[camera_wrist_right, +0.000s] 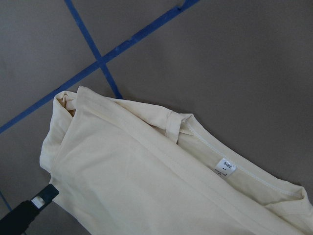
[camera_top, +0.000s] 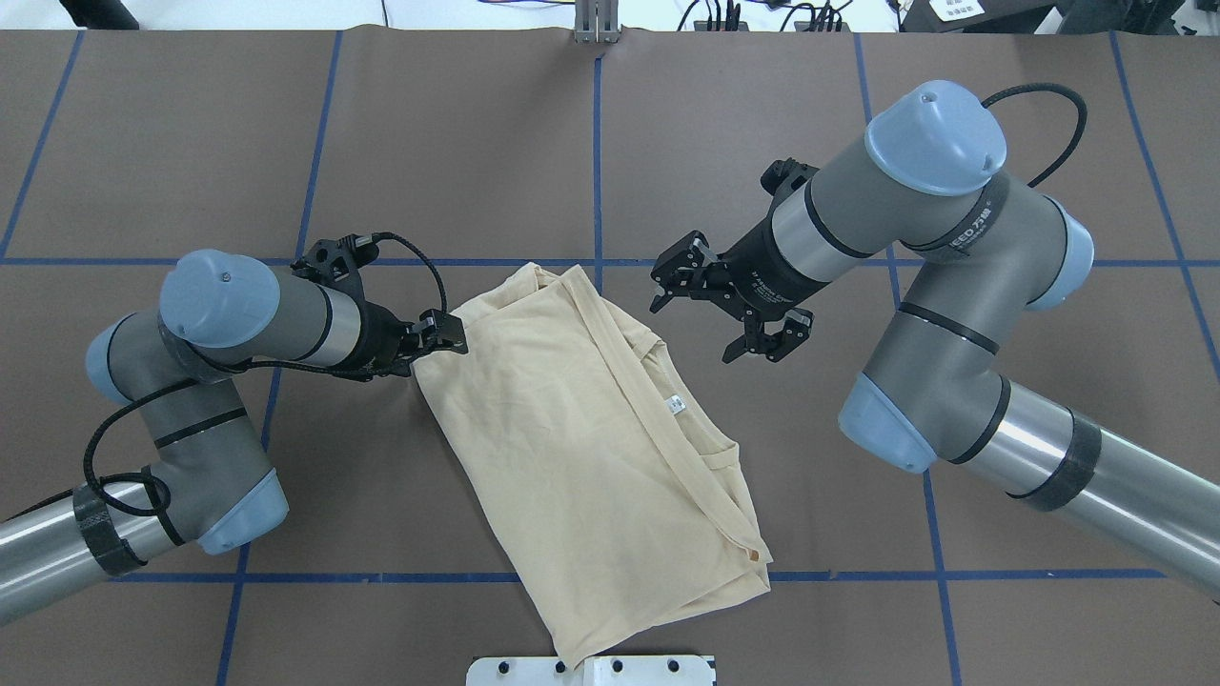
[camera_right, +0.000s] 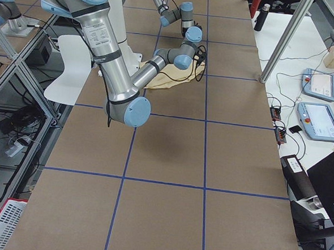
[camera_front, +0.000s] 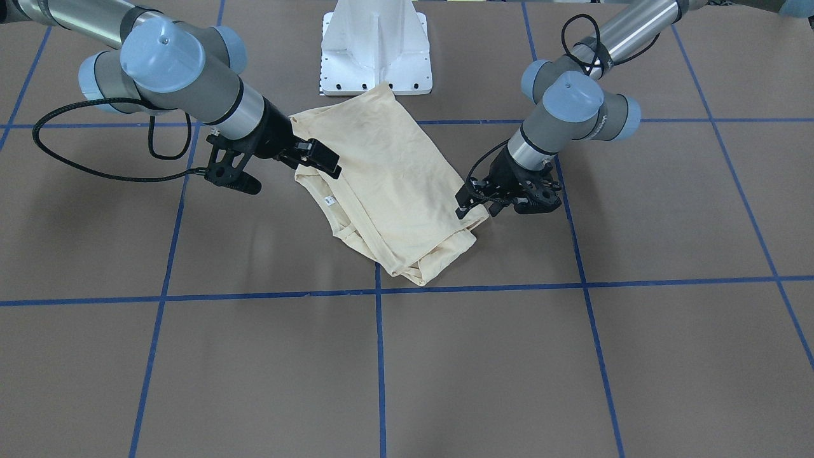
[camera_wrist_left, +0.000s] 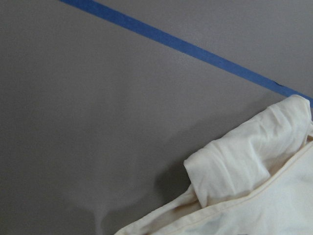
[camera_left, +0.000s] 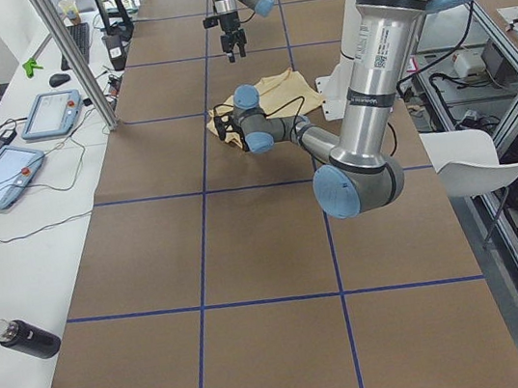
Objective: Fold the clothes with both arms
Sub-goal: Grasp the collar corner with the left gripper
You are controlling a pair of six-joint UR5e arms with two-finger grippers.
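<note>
Nearest the robot, the folded cream T-shirt point(camera_top: 572, 448) lies slantwise on the brown worktop point(camera_top: 191, 143), its near corner reaching the white pedestal point(camera_top: 591, 670). Farther out, the left tool point(camera_top: 446, 335) meets the shirt's left edge, though its grip cannot be told. Farthest, the right tool point(camera_top: 679, 278) hangs spread wide near the shirt's far right edge.

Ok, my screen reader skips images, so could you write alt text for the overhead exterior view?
A folded cream T-shirt lies diagonally on a brown table gridded with blue tape. The left pincer sits at its left edge; the right pincer hovers open beside its upper right.
</note>
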